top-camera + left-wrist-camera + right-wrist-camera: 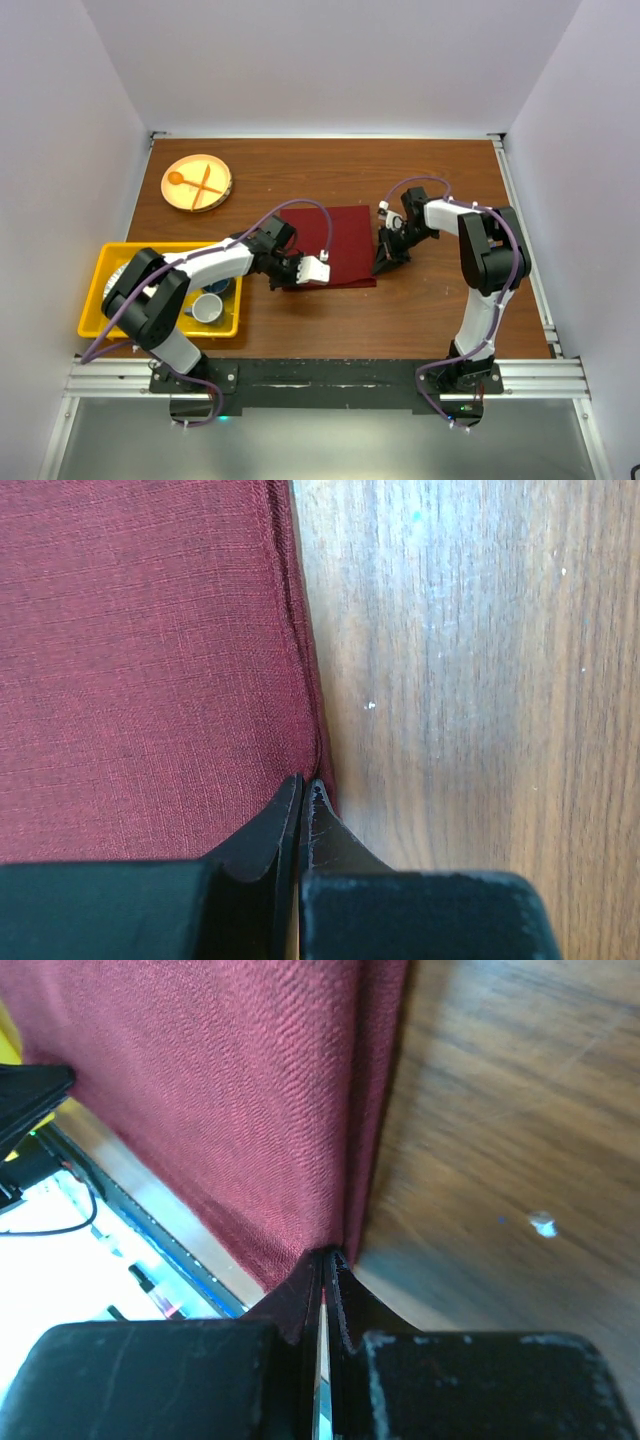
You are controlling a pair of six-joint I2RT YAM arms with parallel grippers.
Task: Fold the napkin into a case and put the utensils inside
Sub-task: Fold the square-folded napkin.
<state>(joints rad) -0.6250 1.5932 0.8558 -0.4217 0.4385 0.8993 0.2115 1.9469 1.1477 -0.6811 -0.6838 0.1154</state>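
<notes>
- The left end effector (305, 790) is closed on the napkin (140, 660) edge, at the bottom centre.
- The right end effector (325, 1260) seems to pinch a napkin corner beside the worktop (500, 1110).

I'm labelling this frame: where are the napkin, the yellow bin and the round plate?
napkin (350, 245): top external view, cloth's middle.
yellow bin (89, 305): top external view, left wall.
round plate (225, 183): top external view, right rim.
</notes>
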